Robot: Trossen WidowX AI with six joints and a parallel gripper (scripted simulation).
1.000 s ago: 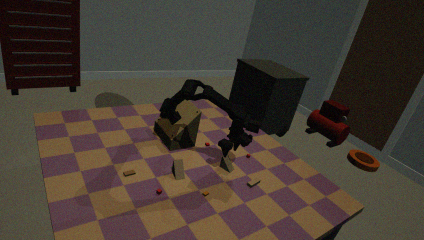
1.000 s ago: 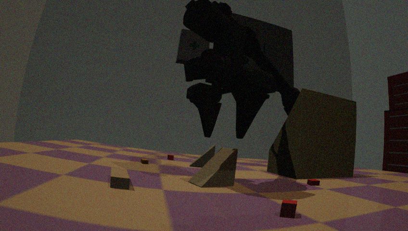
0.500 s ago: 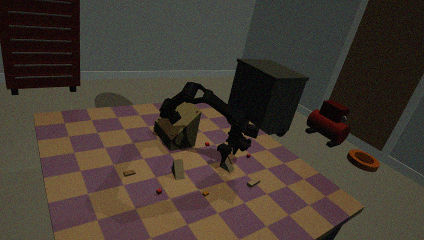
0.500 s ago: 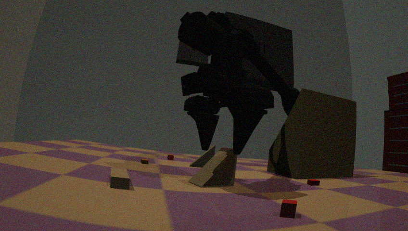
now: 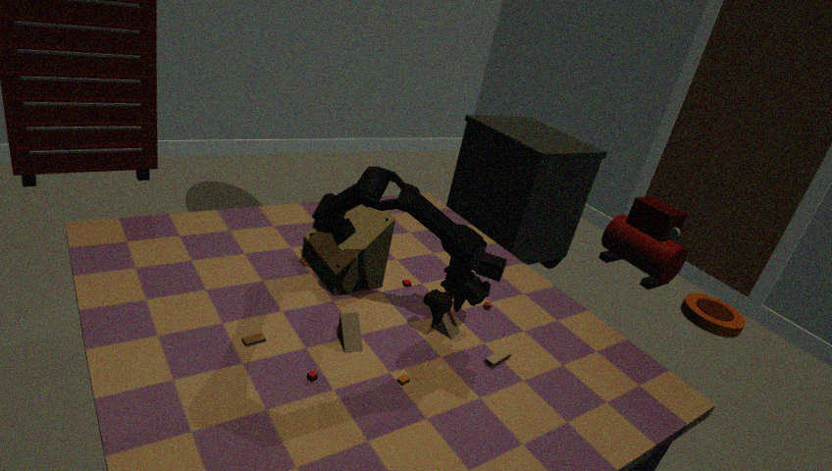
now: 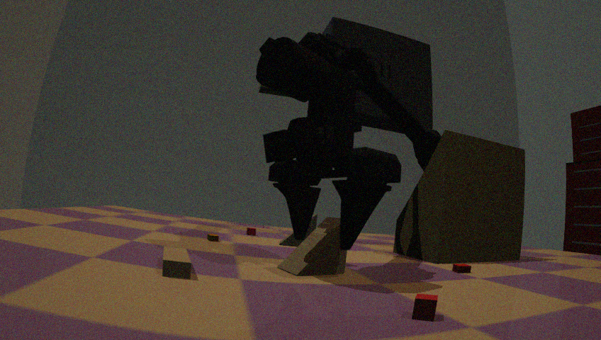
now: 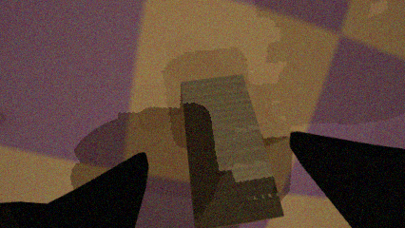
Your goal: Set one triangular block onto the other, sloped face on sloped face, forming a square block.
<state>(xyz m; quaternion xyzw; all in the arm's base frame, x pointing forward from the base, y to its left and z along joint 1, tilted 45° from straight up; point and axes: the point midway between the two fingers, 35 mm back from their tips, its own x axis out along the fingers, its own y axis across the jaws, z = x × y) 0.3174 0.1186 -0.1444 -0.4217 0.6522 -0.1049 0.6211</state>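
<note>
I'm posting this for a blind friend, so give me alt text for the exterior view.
The open fingers of a black robot arm reach down around a triangular block on a checkered table. A second triangular block sits behind, with small red cubes and a flat bar nearby.

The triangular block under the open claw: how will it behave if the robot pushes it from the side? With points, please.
The triangular block [image 5: 446, 327] [image 6: 314, 252] [image 7: 233, 128] probably stays stiff, given its straight edges. Its broad base should make it slide rather than tip, and its flat faces make rolling unlikely.
</note>
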